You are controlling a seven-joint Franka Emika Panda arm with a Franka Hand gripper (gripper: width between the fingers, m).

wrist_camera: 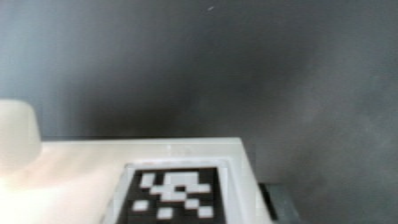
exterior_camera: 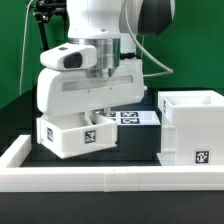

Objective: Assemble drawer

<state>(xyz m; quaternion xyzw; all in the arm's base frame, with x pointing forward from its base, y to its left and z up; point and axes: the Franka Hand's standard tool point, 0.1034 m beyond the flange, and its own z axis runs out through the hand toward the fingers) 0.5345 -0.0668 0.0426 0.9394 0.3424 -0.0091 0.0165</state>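
My gripper (exterior_camera: 95,112) is shut on a small shallow white tray (exterior_camera: 78,135) at the exterior view's left and holds it slightly tilted, just above the black table. The tray has black-and-white tags on its front and side. In the wrist view the tray's white wall and one tag (wrist_camera: 175,193) fill the near edge, with a pale fingertip (wrist_camera: 15,130) beside it. The large hollow white shell (exterior_camera: 190,125) stands at the exterior view's right, open side up, apart from the tray. The second small tray is out of view.
The marker board (exterior_camera: 135,117) lies flat on the table behind the tray, between it and the shell. A long low white border wall (exterior_camera: 110,178) runs along the table's front. A green backdrop stands behind.
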